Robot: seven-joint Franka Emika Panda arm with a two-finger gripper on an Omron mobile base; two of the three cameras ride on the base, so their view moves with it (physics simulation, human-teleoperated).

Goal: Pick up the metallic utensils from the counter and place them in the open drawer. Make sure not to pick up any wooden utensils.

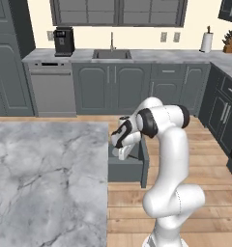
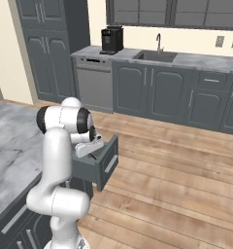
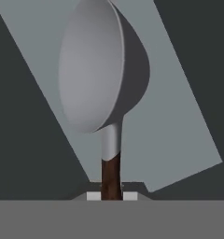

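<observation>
Clearly the arm is mid-delivery: in the left base view the marble counter [image 1: 45, 178] fills the nine o'clock side, bare as far as it shows, and just past its right edge the open drawer [image 1: 130, 166] juts out at the picture's centre. The gripper [image 1: 122, 150] hangs over the drawer's interior, wrist bent down from the elbow at one o'clock.

From the right base view the drawer [image 2: 106, 163] stands pulled out at centre, its panel front facing four o'clock, with the gripper [image 2: 89, 148] reaching into it from ten o'clock.

Along the hand view, a round grey-headed utensil [image 3: 102, 70] stands up toward twelve o'clock, its thin dark handle running down to six o'clock where the fingers are clamped on it. Behind it lies a pale grey slab with dark areas either side, likely the drawer's floor and walls.

As a judgement, this piece needs only releasing. Whether the orange-handled knife is already inside or still waiting on the counter cannot be told; if not inside, one more fetch remains.
</observation>
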